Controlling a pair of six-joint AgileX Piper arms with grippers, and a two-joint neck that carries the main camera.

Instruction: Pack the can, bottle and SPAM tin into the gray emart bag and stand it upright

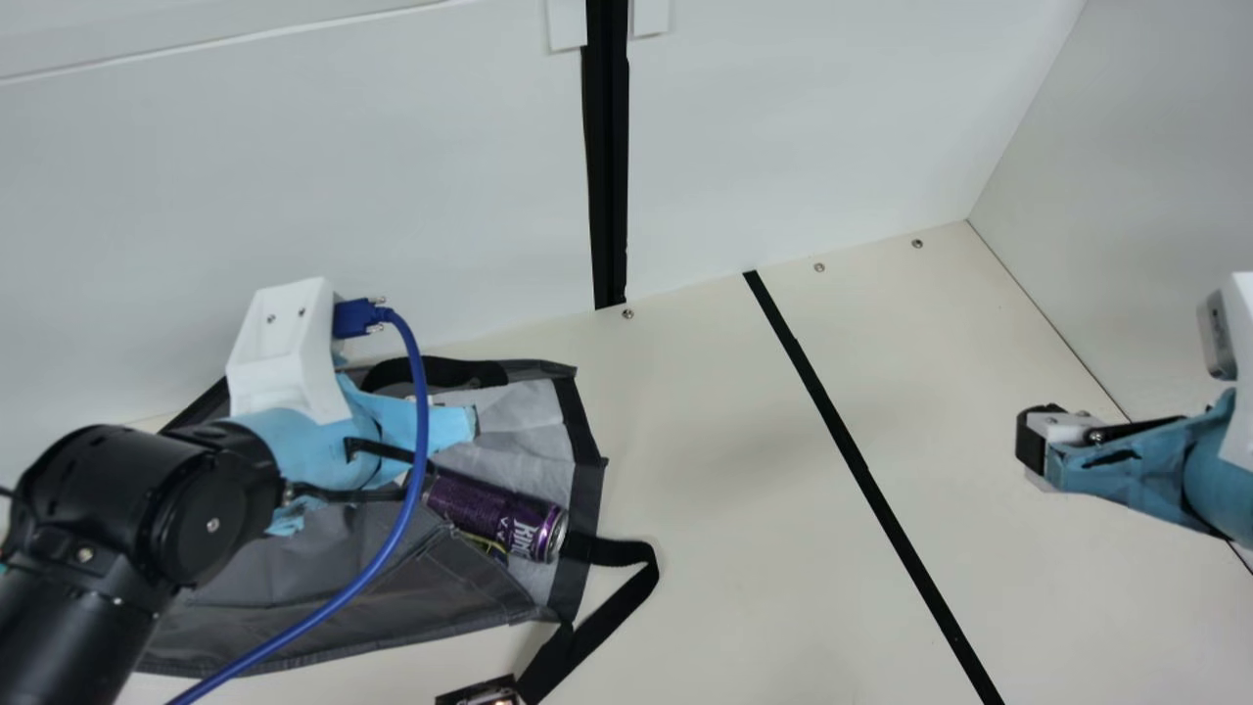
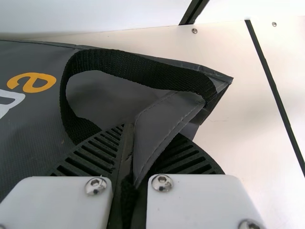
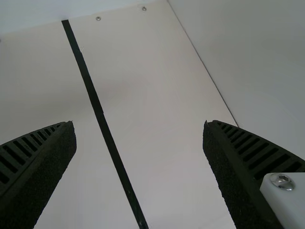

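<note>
The left end effector (image 2: 143, 136), two black ribbed fingers, is pressed together on a fold of the floppy gray fabric emart bag (image 1: 362, 578), near one black webbing handle (image 2: 119, 67). The bag lies flat on the cream tabletop (image 1: 724, 548). The purple cylindrical can (image 1: 497, 513), with a silver rim, lies on its side on the pale gray lining (image 1: 529, 421) at the bag's mouth. In the main view it is just below and to the right of the left end effector, its long axis slanting from beside that arm down toward the mouth edge, rim end outermost.

The right end effector (image 3: 138, 124) is spread wide, with nothing between its fingers, well apart from the can across the black floor strip (image 1: 861, 460). The left arm is nearer but is occupied with the fabric, so the next move probably calls for the right to come across and push the can along its axis, deeper into the bag. If the held fold slips, the mouth could sag and the can roll out. What the dark object (image 1: 482, 693) at the near edge is, I cannot tell.
</note>
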